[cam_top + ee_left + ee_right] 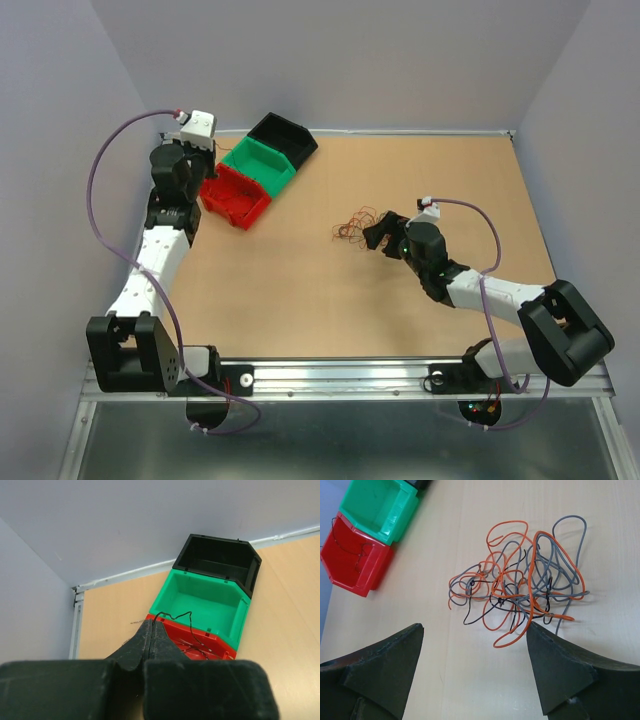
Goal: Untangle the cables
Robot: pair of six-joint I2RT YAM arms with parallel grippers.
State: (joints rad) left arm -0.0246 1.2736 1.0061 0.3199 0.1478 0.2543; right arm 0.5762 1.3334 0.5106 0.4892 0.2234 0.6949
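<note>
The left claw (152,625) pinches a black cable (175,615) above the red bin (181,633); the right claw (475,627) hangs wide open above the cables (515,580).

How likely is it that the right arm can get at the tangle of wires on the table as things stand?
Probably yes. The right gripper is open and faces the tangle of wires, with only bare table between them and nothing in the way.

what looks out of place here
The wires lie in a knotted heap on the table, orange, grey and black intertwined. A thin black wire trails from the shut left gripper over the red bin.
</note>
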